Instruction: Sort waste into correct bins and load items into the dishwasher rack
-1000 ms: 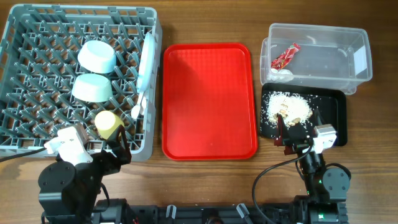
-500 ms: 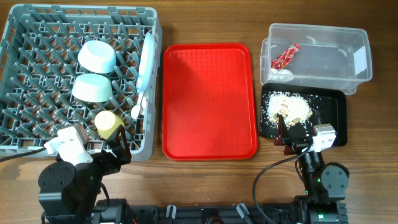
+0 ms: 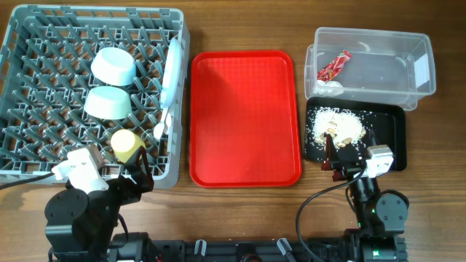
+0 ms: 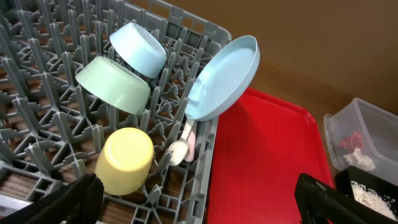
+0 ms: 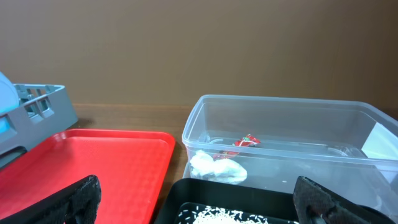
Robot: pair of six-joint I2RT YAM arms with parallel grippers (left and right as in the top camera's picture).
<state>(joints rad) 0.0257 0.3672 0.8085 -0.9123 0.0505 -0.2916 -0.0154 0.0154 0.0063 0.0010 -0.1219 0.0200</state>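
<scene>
The left gripper is hanging wide open over the grey dishwasher rack; the right gripper is gaping empty, facing the clear tub

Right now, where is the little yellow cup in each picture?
Overhead: the yellow cup sits in the grey rack, low and right, just below the green bowl.
Left wrist: the cup is low, left of middle, in the rack.
Right wrist: not in it.
Shared landmark: the red tray, middle overhead, right in left wrist, lower left in right wrist.
</scene>
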